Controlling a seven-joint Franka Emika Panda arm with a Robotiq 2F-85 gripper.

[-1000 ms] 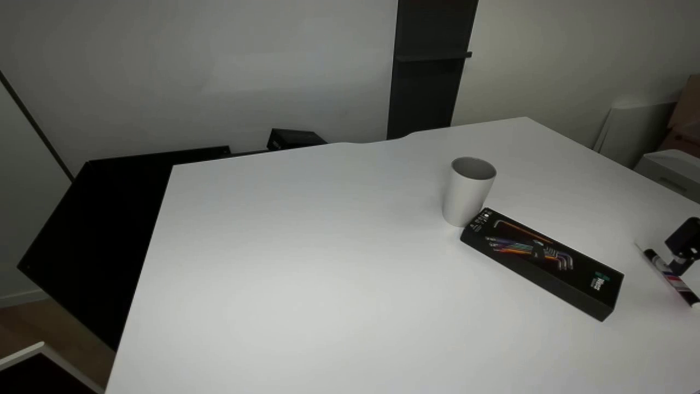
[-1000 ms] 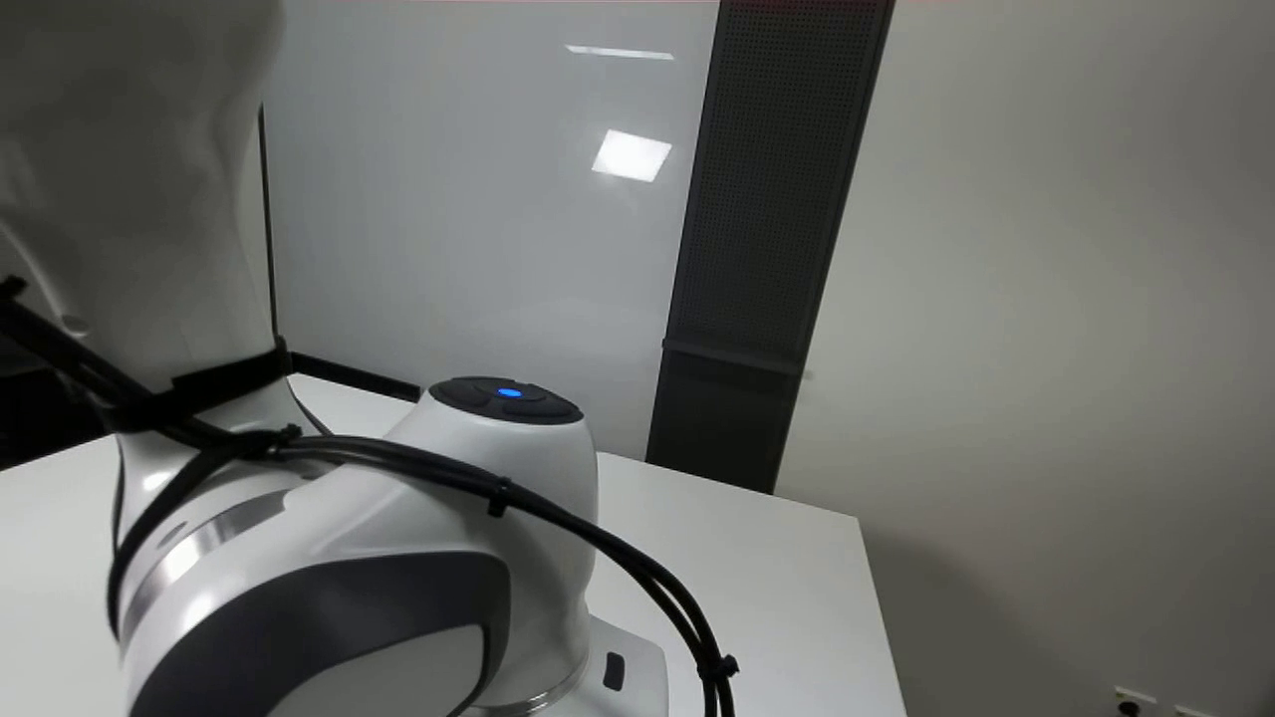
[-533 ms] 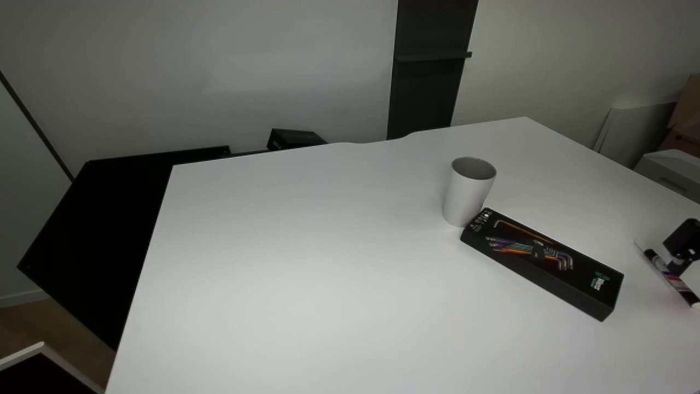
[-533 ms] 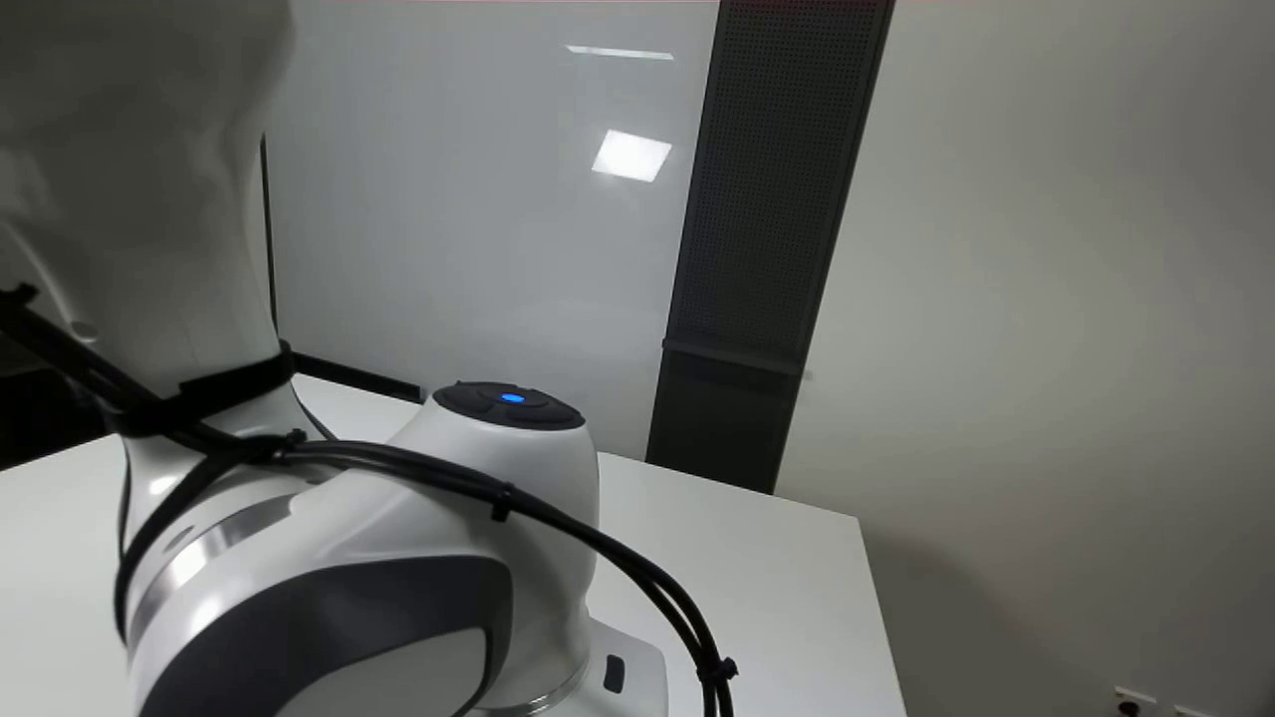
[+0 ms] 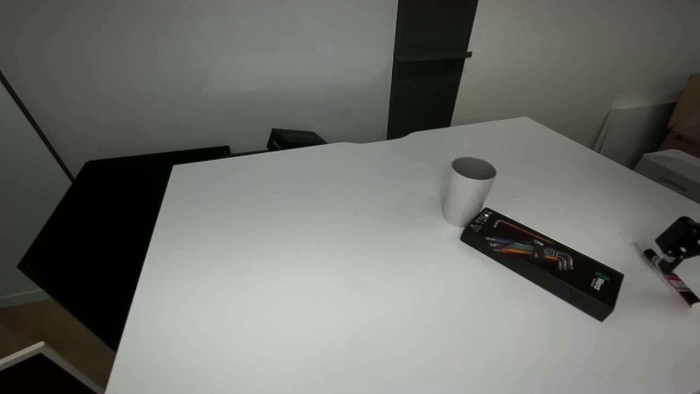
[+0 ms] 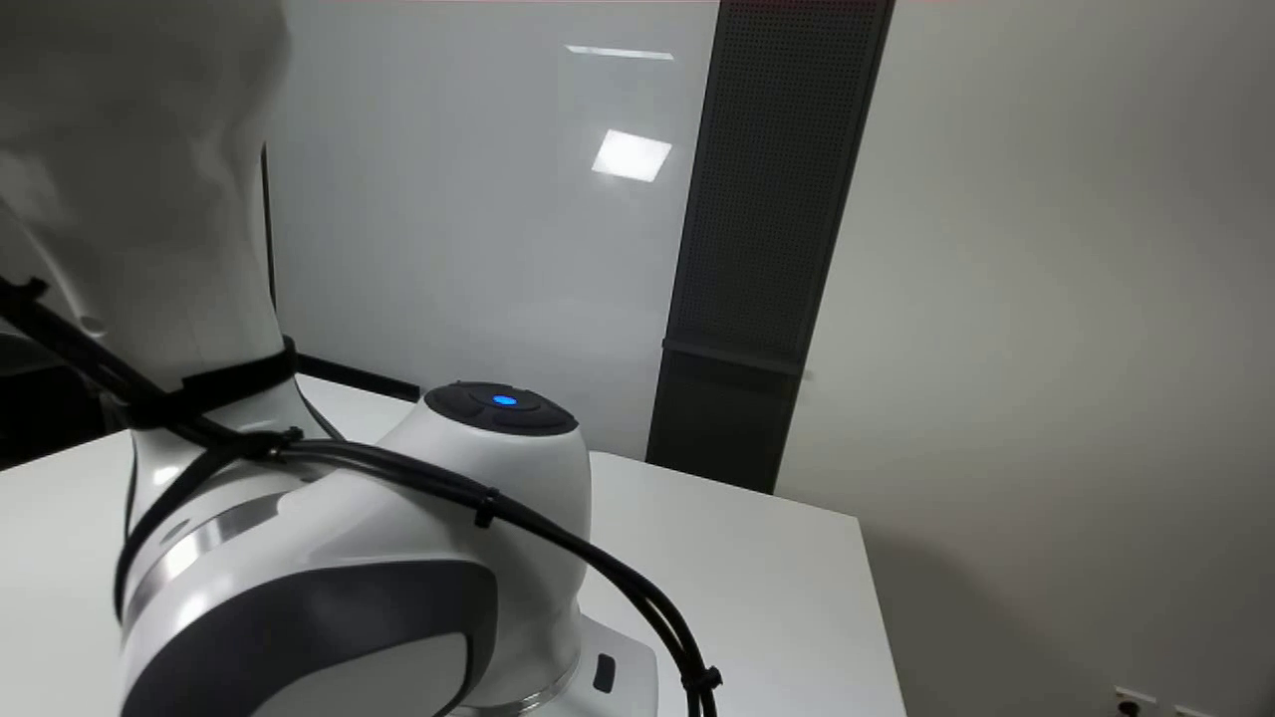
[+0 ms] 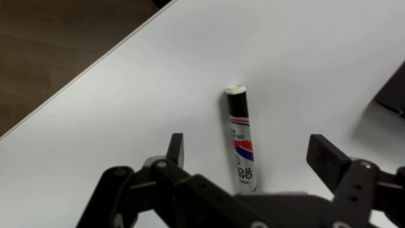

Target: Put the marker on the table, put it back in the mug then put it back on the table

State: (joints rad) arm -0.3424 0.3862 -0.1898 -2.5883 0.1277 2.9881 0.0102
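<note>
The marker (image 7: 240, 126) lies on the white table (image 5: 306, 262), silver-white with black, red and blue bands and a pale end. In the wrist view it runs between my gripper's spread fingers, touching neither pad; its lower end meets the edge of the gripper body. It also shows at the right edge of an exterior view (image 5: 680, 283), partly behind a finger. My gripper (image 7: 246, 139) is open and empty above the marker. The white mug (image 5: 466, 194) stands upright on the table in an exterior view, and its visible inside looks empty. It is outside the wrist view.
A black tool box (image 5: 541, 262) lies between the mug and the marker, its far end against the mug's base. A dark object's corner (image 7: 394, 91) shows at the wrist view's right. The table edge (image 7: 88, 68) and floor lie at upper left there. The arm (image 6: 398, 558) fills an exterior view's left.
In an exterior view my gripper has shifted slightly left over the marker. The arm has shifted a little. The marker, mug and box have not moved.
</note>
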